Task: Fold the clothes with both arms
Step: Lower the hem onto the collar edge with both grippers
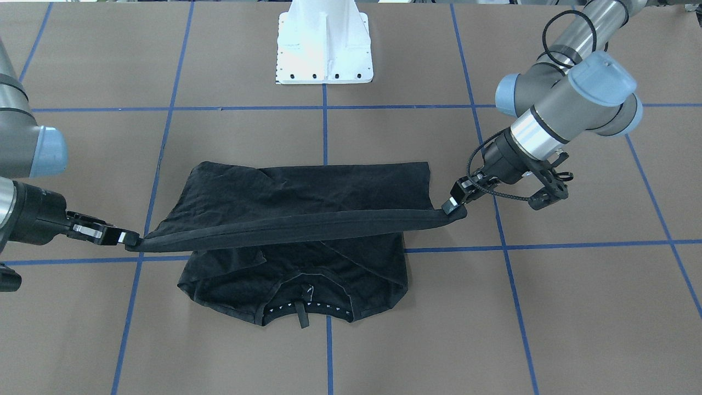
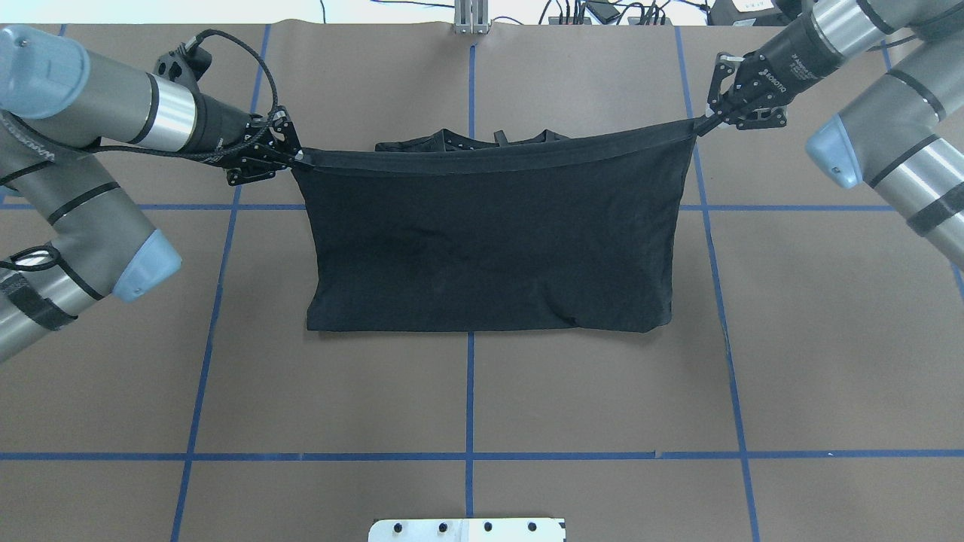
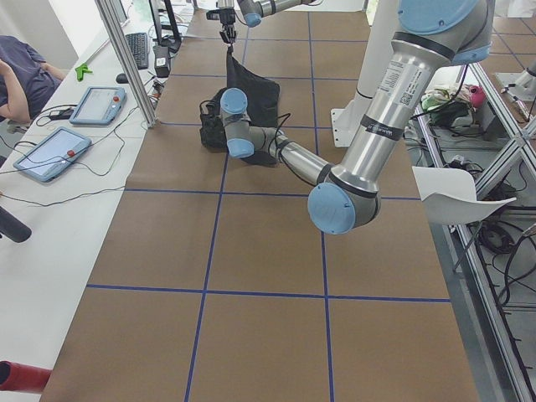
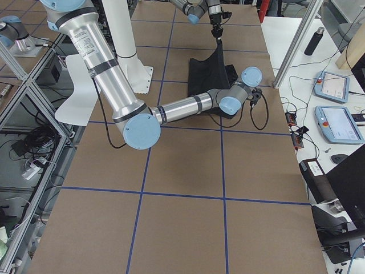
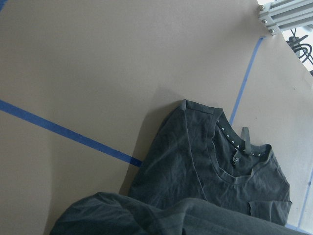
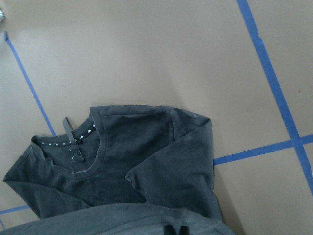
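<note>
The black T-shirt (image 2: 489, 241) has its hem edge stretched taut between both grippers and lifted off the table. Its collar end (image 1: 299, 310) lies on the table on the side away from the robot, sleeves folded in. My left gripper (image 2: 297, 156) is shut on one hem corner, and it also shows in the front-facing view (image 1: 452, 206). My right gripper (image 2: 704, 120) is shut on the other corner, seen in the front-facing view (image 1: 129, 238) too. The left wrist view shows the collar (image 5: 234, 161) below, as does the right wrist view (image 6: 78, 147). No logo shows.
The white pedestal base (image 1: 324, 49) stands at the robot's side of the brown table, which is marked with blue tape lines (image 2: 470, 391). Beyond the table's far edge are metal posts (image 3: 126, 59), tablets (image 3: 52, 153) and a seated person (image 3: 21, 75).
</note>
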You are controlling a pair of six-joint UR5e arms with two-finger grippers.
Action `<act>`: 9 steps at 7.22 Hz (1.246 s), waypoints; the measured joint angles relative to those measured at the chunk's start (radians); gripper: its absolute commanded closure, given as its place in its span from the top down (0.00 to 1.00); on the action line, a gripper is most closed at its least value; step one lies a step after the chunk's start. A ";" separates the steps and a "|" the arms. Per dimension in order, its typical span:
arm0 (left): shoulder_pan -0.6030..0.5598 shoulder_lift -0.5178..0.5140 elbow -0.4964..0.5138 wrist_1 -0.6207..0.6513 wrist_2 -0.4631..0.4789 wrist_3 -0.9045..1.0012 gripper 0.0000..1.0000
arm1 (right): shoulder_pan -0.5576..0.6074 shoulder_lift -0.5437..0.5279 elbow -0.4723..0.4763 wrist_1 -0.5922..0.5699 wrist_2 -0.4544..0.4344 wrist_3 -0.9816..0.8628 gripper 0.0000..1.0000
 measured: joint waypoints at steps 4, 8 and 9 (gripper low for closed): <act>0.029 -0.086 0.149 -0.085 0.028 -0.004 0.00 | -0.053 0.023 -0.025 0.000 -0.044 0.001 0.00; 0.029 -0.079 0.180 -0.083 0.056 0.001 0.00 | -0.036 0.020 -0.058 -0.001 -0.074 0.000 0.00; 0.029 -0.079 0.191 -0.083 0.067 0.002 0.00 | -0.027 0.019 -0.074 -0.001 -0.078 -0.003 0.00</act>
